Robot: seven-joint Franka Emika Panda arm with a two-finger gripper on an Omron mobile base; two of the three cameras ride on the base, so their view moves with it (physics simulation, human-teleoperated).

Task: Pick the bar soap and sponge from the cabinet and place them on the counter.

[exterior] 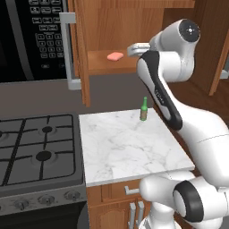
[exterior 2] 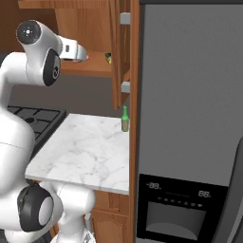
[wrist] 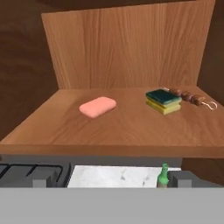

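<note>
Open cabinet (wrist: 131,52) shelf, bar soap (wrist: 97,106), sponge (wrist: 163,101), brown skewer (wrist: 189,96)

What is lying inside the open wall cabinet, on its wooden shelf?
On the cabinet shelf lie the bar soap, the sponge to its right, and a small brown skewer-like item just behind the sponge. Anything higher in the cabinet is outside the picture.
</note>
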